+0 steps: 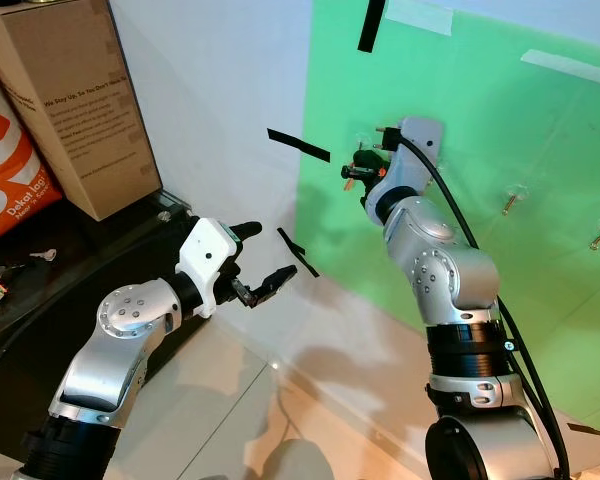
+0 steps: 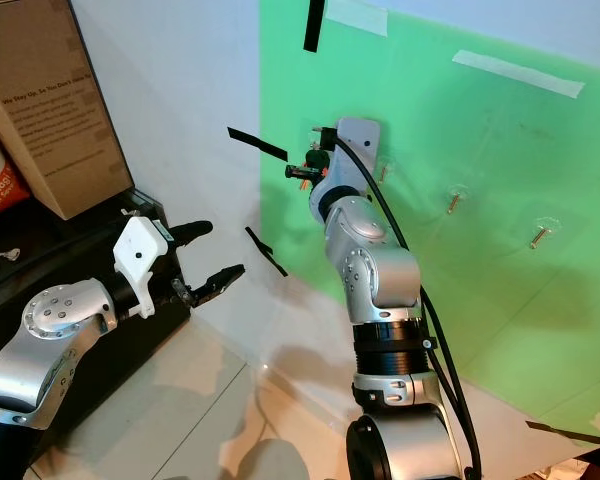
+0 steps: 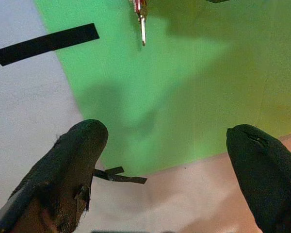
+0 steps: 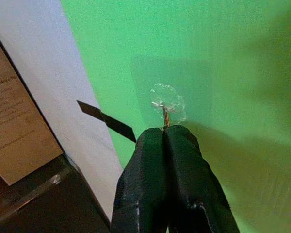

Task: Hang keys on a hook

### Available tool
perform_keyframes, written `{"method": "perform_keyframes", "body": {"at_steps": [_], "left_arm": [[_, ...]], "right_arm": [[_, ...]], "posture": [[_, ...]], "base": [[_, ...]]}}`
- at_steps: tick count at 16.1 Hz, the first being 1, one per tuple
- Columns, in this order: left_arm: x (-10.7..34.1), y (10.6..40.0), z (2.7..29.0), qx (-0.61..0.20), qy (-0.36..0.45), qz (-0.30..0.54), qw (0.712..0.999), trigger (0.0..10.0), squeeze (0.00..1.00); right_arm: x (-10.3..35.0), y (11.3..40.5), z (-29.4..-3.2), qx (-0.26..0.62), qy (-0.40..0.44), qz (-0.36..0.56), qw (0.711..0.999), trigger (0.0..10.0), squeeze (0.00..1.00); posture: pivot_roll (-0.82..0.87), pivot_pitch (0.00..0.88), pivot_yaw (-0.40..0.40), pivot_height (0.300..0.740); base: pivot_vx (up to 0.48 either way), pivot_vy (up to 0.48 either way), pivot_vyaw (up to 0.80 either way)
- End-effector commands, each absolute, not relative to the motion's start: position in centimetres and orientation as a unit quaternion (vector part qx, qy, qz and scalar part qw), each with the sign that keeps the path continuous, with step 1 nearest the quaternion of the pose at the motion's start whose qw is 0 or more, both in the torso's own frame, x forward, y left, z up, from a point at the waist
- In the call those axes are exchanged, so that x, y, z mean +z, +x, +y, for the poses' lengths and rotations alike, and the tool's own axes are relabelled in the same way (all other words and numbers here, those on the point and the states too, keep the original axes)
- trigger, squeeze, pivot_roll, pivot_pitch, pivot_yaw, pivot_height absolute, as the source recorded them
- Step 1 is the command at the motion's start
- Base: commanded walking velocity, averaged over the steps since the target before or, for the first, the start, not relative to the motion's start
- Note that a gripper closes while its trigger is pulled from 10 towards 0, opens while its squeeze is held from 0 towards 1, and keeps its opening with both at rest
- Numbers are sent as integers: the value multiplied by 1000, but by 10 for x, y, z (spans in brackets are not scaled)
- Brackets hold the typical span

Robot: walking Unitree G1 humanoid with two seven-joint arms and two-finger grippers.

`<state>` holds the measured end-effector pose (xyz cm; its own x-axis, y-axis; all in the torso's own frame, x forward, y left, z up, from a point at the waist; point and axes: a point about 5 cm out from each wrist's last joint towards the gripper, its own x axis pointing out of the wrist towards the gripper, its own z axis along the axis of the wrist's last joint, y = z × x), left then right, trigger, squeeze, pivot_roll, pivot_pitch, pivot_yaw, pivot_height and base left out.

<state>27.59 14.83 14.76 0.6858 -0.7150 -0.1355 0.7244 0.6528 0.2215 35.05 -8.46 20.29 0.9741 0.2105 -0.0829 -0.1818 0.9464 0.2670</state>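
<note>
- The right gripper (image 4: 166, 130) is raised against the green sheet (image 1: 540, 200) on the wall, its two black fingers (image 4: 150, 160) pressed together with no gap between them
- Just past those fingertips sits a hook (image 4: 165, 115), a thin metal pin standing out from a clear adhesive pad stuck on the green sheet; the pin's outer end looks to touch or nearly touch the fingertips
- The keys (image 1: 357, 170) hang at the fingers' near side in the head views, a small cluster with red and metal parts just below the black fingertips (I cannot tell exactly how the closed fingers pinch them, but they seem held there)
- In the left wrist view a single key blade (image 3: 142, 26) dangles in front of the green sheet, well beyond that gripper's own fingers
- The left gripper (image 1: 263, 262) is held out lower down, fingers wide apart and holding nothing, well short of the wall
- Judged step: bringing the key ring onto the hook, not yet released
- The next move likely calls for slipping the ring over the pin's tip, then parting the fingers only once the ring bears on the pin, since the pin is thin and easy to miss
</note>
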Motion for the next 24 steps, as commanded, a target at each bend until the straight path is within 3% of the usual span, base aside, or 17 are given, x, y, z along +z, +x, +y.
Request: {"method": "perform_keyframes", "body": {"at_steps": [1, 13, 24], "left_arm": [[149, 275, 147, -402, 133, 18, 906, 10000, 0], [146, 271, 147, -406, 135, 22, 903, 10000, 0], [145, 270, 149, -405, 139, 23, 903, 10000, 0]], "right_arm": [[208, 354, -86, 94, 134, 50, 985, 10000, 0], [187, 353, -102, 39, 127, 106, 985, 10000, 0], [174, 341, -103, 52, 148, 146, 977, 10000, 0]], "posture": [[-29, 0, -56, 740], [-24, 0, -68, 740], [-21, 0, -72, 740]], "base": [[0, 0, 0], [0, 0, 0], [0, 0, 0]]}}
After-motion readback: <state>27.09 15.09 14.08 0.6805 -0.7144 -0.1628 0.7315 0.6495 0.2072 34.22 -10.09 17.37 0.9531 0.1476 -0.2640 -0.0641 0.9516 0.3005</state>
